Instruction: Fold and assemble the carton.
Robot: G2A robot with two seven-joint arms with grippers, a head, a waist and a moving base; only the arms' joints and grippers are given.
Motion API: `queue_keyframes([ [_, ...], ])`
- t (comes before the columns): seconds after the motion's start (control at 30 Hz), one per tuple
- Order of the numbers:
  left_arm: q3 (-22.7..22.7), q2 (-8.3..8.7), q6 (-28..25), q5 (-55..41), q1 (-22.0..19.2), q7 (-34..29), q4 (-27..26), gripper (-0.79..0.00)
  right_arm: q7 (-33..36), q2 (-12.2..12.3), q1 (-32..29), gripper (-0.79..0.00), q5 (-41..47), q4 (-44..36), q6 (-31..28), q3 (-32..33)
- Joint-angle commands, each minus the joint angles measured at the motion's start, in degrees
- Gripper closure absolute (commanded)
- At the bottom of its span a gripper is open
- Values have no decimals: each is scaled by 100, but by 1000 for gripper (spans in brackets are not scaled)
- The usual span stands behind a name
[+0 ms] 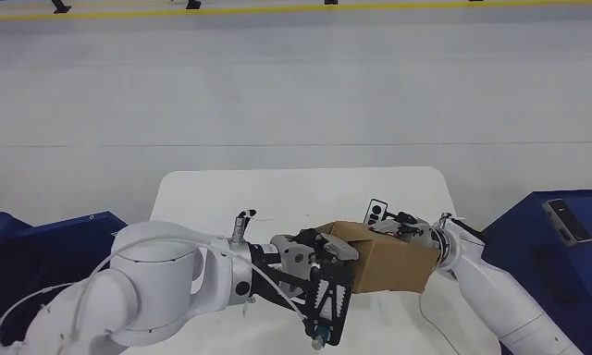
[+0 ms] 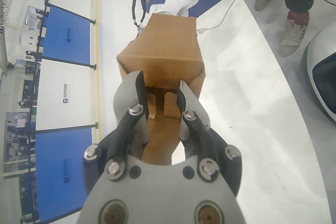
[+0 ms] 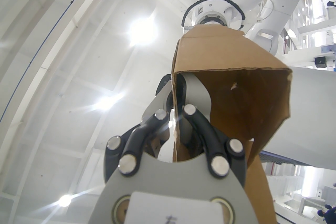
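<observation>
- Sitting lengthwise between the two hands, lower centre-right of the top view: the brown carton [image 1: 388, 258], over the near part of the white counter [image 1: 277, 193]; cannot tell whether resting on it or raised.
- Places the right hand [image 1: 400, 229] at the carton's right end in that view, and the left hand [image 1: 326, 261] at its left end.
- Grips one side wall of the carton [image 3: 236, 57] with the right hand [image 3: 176, 88], lower centre of the right wrist view: one grey finger inside the open end, the other outside, closed on the cardboard edge.
- Shows that open end as a square mouth with a slightly ragged rim, and a loose flap trailing toward the lower right of the frame.
- Has the left hand [image 2: 160, 88] partly closed at the centre of the left wrist view, fingers [image 2: 136, 93] apart on either side of the end flaps of the carton [image 2: 168, 51].
- Takes in a narrow brown flap between those fingers, running toward the lower centre of the frame; cannot tell whether touched by them.
- Includes a white cable [image 2: 223, 17] lying on the counter [image 2: 262, 104] beyond the carton, upper right of centre.
</observation>
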Motion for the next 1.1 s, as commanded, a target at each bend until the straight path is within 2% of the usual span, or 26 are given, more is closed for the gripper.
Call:
queue_keyframes([
  [0.0, 22, -6, 59, 14, -19, 22, 0, -243, 0, -2, 0, 0, -2, 0, 0, 1],
  [0.33, 240, -43, 263, 66, -79, 47, 0, -231, -24, -17, 24, 0, -22, 2, 24, -45],
  [0.77, 284, -59, 404, 66, -142, 49, 54, -206, -1, -16, 66, 0, 33, 73, 1, -83],
  [0.93, 170, -41, 467, 21, -149, -42, 0, -219, 18, -3, 77, 0, 103, 120, -18, -86],
  [1.07, -208, 4, 466, -208, -134, 99, 0, -234, 22, 6, 114, 0, 160, 185, -21, -104],
])
